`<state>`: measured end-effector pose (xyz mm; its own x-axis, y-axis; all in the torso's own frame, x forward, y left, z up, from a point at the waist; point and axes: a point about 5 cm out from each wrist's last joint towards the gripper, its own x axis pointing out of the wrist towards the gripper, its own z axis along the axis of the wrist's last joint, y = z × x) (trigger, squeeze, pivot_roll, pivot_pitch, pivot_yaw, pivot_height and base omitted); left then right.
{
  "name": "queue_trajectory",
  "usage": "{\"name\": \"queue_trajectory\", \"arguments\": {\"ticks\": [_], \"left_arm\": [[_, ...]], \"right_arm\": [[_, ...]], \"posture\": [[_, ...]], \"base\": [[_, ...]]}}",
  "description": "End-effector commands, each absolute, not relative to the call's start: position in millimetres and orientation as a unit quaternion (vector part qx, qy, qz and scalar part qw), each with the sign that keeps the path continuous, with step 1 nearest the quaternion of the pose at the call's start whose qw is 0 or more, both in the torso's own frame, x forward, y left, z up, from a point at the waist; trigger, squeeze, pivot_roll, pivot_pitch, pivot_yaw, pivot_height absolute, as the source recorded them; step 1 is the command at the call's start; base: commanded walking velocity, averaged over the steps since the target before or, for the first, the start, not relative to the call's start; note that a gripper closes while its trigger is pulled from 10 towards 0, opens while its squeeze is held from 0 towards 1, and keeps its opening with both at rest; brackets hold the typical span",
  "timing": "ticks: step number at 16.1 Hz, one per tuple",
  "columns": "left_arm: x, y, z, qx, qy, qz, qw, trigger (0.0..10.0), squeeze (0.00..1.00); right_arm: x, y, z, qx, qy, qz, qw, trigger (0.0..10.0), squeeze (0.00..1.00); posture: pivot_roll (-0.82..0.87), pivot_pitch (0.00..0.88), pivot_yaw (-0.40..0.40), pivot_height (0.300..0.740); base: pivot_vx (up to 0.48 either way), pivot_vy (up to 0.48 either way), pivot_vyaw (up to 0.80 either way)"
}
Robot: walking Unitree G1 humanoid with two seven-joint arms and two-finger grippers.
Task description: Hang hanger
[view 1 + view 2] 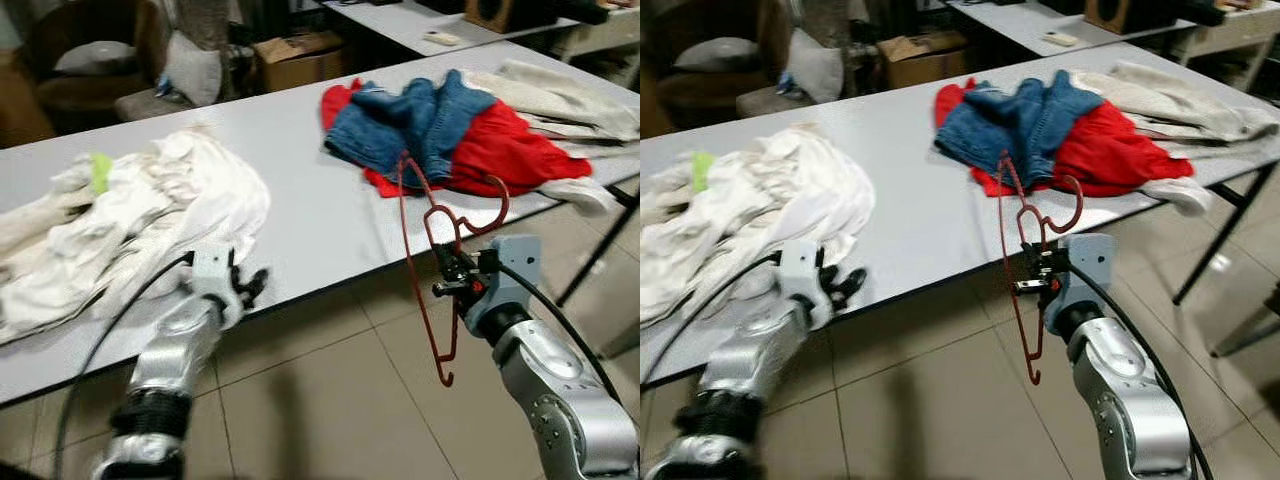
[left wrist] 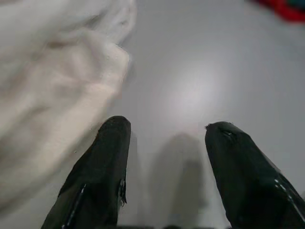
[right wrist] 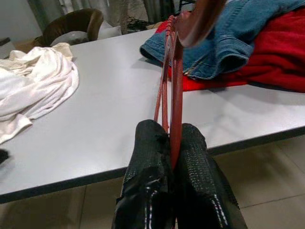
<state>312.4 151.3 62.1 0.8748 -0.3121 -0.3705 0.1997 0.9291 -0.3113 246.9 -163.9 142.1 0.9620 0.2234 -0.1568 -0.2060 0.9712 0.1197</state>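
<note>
While the right claw [image 1: 452, 275] pinches the red hanger [image 1: 432, 262] upright beside the tabletop [image 1: 330, 215], the left claw [image 1: 246, 285] is down at the tabletop, spread by the white clothes [image 1: 150, 215]. Carrying looks underway; next it needs a rail, none visible.

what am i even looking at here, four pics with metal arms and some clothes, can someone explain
This is a humanoid robot with two silver arms, each ending in two black fingers. Two pictures come from cameras on its head, looking down and forward; the other two come from cameras on its wrists, looking along the fingers.

Before it stands a long grey table. On it lie a heap of white clothes, and blue jeans over a red garment beside some beige cloth.

The right gripper is shut on a red wire hanger, holding it in the air at the table's near edge. The left gripper is open and holds nothing, by the white heap.
</note>
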Motion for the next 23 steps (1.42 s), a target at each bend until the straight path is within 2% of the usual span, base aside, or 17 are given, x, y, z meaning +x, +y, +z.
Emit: {"name": "queue_trajectory", "arguments": {"ticks": [1, 3, 5, 6, 8, 9, 11, 12, 14, 16, 18, 21, 23], "left_arm": [[305, 135, 47, -0.178, 0.257, -0.159, 0.937, 10.0, 0.00], [314, 114, 60, -0.246, 0.226, -0.191, 0.923, 10.0, 0.00], [322, 111, 78, -0.245, 0.169, -0.209, 0.932, 10.0, 0.00], [325, 116, 83, -0.217, 0.153, -0.201, 0.943, 10.0, 0.00], [329, 140, 86, -0.074, 0.133, -0.168, 0.974, 10.0, 0.00], [329, 153, 86, -0.023, 0.132, -0.157, 0.979, 10.0, 0.00], [330, 166, 89, 0.021, 0.124, -0.146, 0.981, 10.0, 0.00], [332, 181, 89, 0.066, 0.124, -0.125, 0.982, 10.0, 0.00], [333, 187, 85, 0.095, 0.132, -0.111, 0.980, 10.0, 0.00], [331, 198, 68, 0.113, 0.191, -0.078, 0.972, 10.0, 0.00], [328, 199, 59, 0.094, 0.216, -0.079, 0.969, 10.0, 0.00], [320, 194, 35, -0.022, 0.284, -0.073, 0.956, 10.0, 0.00], [320, 188, 34, -0.060, 0.290, -0.078, 0.952, 10.0, 0.00]], "right_arm": [[247, -164, 148, 0.057, 0.076, 0.111, 0.989, 10.0, 0.00], [246, -164, 148, 0.063, 0.076, 0.109, 0.989, 10.0, 0.00], [245, -164, 148, 0.064, 0.076, 0.109, 0.989, 10.0, 0.00], [245, -164, 148, 0.064, 0.076, 0.108, 0.989, 10.0, 0.00], [245, -164, 148, 0.066, 0.076, 0.106, 0.989, 10.0, 0.00], [244, -164, 148, 0.067, 0.077, 0.106, 0.989, 10.0, 0.00], [245, -163, 147, 0.068, 0.077, 0.107, 0.989, 10.0, 0.00], [246, -163, 147, 0.069, 0.077, 0.108, 0.989, 10.0, 0.00], [246, -162, 147, 0.068, 0.078, 0.110, 0.989, 10.0, 0.00], [247, -162, 147, 0.068, 0.079, 0.113, 0.988, 10.0, 0.00], [247, -162, 148, 0.068, 0.079, 0.113, 0.988, 10.0, 0.00], [248, -162, 149, 0.069, 0.077, 0.112, 0.988, 10.0, 0.00], [247, -163, 149, 0.070, 0.077, 0.112, 0.988, 10.0, 0.00]], "posture": [[-0.15, 0.000, 0.088, 0.740], [-0.16, 0.000, 0.094, 0.740], [-0.16, 0.000, 0.098, 0.740], [-0.16, 0.000, 0.099, 0.740], [-0.15, 0.000, 0.102, 0.740], [-0.15, 0.000, 0.102, 0.740], [-0.15, 0.000, 0.102, 0.740], [-0.15, 0.000, 0.098, 0.740], [-0.15, 0.000, 0.094, 0.740], [-0.15, 0.000, 0.092, 0.740], [-0.15, 0.000, 0.091, 0.740], [-0.16, 0.000, 0.094, 0.740], [-0.16, 0.000, 0.096, 0.740]], "base": [[0.000, 0.000, 0.00], [0.000, 0.000, 0.00], [0.000, 0.000, 0.00], [0.000, 0.000, 0.00], [0.000, 0.000, 0.00], [0.000, 0.000, 0.00], [0.000, 0.000, 0.00], [0.000, 0.000, 0.00], [0.000, 0.000, 0.00], [0.000, 0.000, 0.00], [0.000, 0.000, 0.00], [0.000, 0.000, 0.00], [0.000, 0.000, 0.00]]}}
